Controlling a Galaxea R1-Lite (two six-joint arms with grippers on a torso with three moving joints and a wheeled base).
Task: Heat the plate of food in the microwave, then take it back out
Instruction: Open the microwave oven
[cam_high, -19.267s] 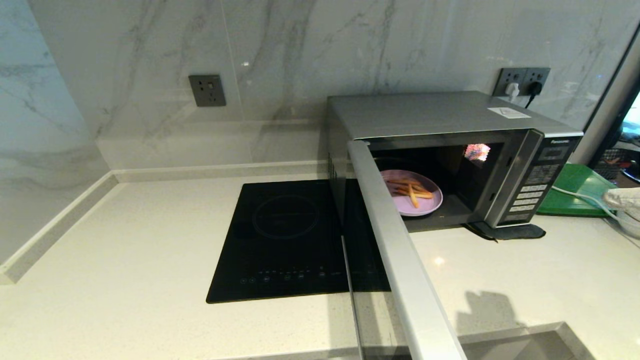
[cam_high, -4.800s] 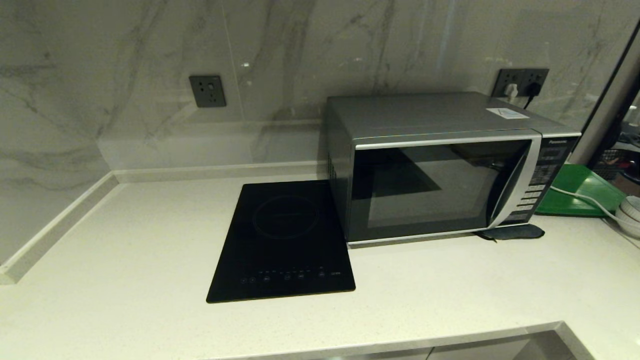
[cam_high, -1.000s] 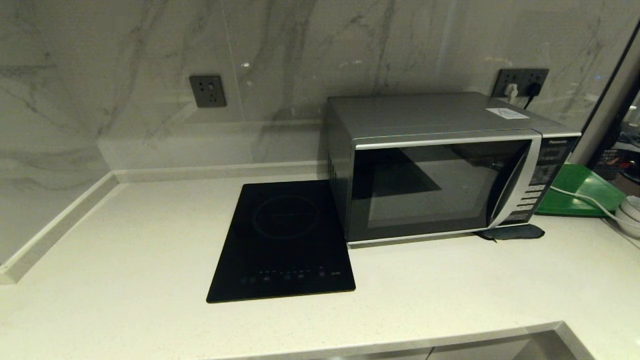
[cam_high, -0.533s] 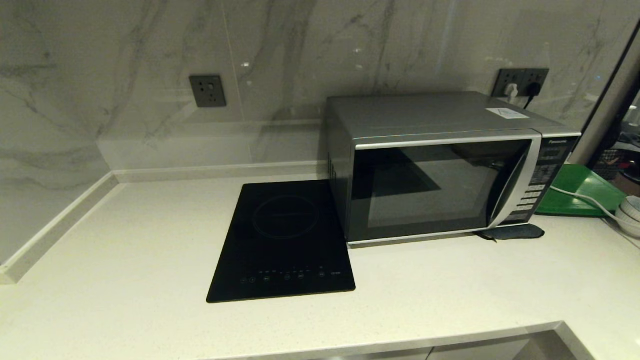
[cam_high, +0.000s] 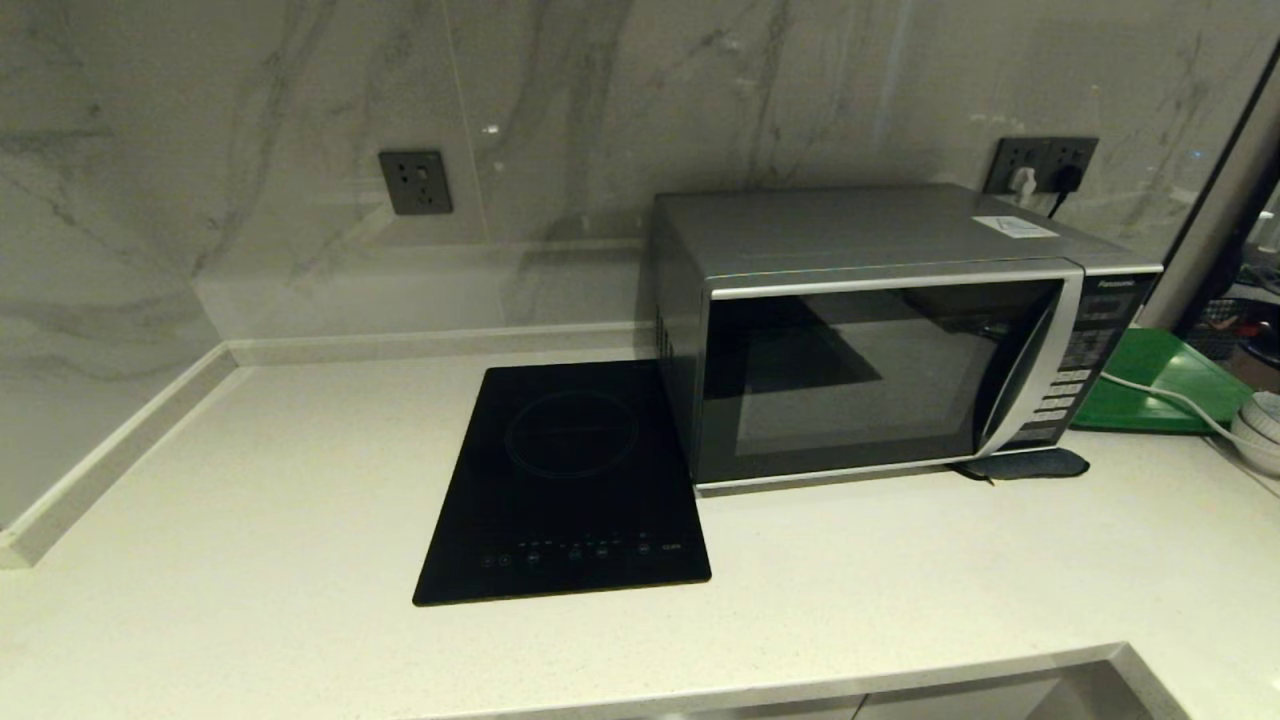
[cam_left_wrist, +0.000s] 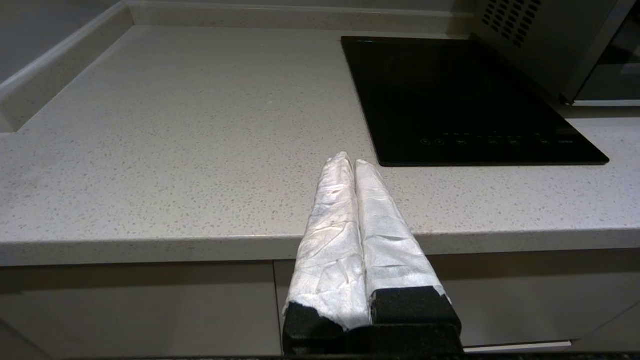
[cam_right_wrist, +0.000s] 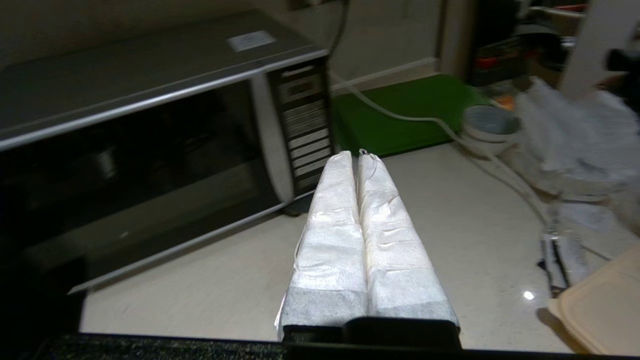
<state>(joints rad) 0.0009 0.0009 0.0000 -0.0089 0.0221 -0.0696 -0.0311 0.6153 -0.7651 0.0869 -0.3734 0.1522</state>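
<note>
The silver microwave (cam_high: 880, 330) stands at the back right of the counter with its dark glass door closed; its curved handle (cam_high: 1015, 370) and button panel (cam_high: 1080, 350) face me. The plate of food is hidden. Neither arm shows in the head view. My left gripper (cam_left_wrist: 350, 161) is shut and empty, hanging at the counter's front edge, left of the hob. My right gripper (cam_right_wrist: 356, 156) is shut and empty too, held above the counter in front of the microwave's (cam_right_wrist: 150, 135) button panel (cam_right_wrist: 305, 130), apart from it.
A flat black induction hob (cam_high: 570, 480) lies left of the microwave. A green tray (cam_high: 1150, 385), a white cable (cam_high: 1160, 400) and stacked pale bowls (cam_high: 1258, 425) sit to the right. A dark pad (cam_high: 1020, 465) lies under the microwave's front corner. Plastic wrap and a container (cam_right_wrist: 600, 305) crowd the far right.
Long ago the door stood open with the plate inside; it has been closed for several seconds. Over the last second nothing has visibly moved in the head view, but my right gripper has moved.
</note>
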